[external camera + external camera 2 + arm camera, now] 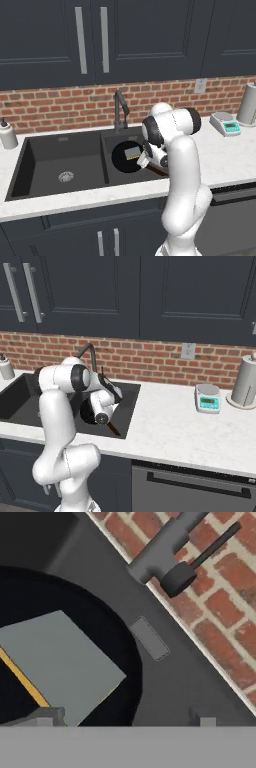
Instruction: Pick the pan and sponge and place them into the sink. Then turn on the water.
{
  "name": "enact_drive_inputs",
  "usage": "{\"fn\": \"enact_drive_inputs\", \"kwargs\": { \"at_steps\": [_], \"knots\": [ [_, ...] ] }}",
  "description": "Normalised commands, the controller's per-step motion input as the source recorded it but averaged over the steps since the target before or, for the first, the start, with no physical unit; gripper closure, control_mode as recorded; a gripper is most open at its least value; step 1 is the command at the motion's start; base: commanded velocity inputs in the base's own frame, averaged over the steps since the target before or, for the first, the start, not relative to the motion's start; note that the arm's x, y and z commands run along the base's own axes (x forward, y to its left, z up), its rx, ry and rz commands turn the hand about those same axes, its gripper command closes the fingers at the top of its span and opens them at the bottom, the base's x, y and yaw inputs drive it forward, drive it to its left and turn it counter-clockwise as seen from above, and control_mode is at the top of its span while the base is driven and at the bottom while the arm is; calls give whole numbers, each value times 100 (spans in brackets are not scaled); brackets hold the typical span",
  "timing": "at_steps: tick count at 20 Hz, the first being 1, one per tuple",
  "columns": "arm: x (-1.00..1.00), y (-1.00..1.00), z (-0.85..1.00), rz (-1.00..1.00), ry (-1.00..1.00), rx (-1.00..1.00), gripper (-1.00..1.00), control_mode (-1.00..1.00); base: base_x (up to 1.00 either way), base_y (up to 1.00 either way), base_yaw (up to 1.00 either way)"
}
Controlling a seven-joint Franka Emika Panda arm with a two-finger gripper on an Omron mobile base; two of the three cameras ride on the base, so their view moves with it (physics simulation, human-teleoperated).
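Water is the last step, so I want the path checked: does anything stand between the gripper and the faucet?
Nothing visible does. The gripper hovers over the pan and sponge in the sink; only bare basin wall lies between it and the faucet.

The white arm rises from its base, bends at a dark elbow joint, and folds forward and down. Its wrist angles downward, carrying the gripper [125, 716] low; the finger tips [50, 716] stand well apart.
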Motion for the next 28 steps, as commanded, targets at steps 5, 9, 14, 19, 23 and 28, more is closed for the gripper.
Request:
{"fn": "enact_drive_inputs", "kwargs": {
  "at_steps": [5,9,14,19,23,28],
  "knots": [
    [-38,-20,48,0,-36,10,-100,-100,0,0,0],
    [-41,-1,76,1,-25,3,-100,-100,0,0,0],
    [-36,0,100,6,-3,0,-100,-100,0,0,0],
    [-41,0,100,10,0,0,-100,-100,0,0,0],
    [-55,0,100,11,-2,-15,-100,-100,0,0,0],
    [-58,0,78,9,-4,-27,-100,-100,0,0,0]
  ]
}}
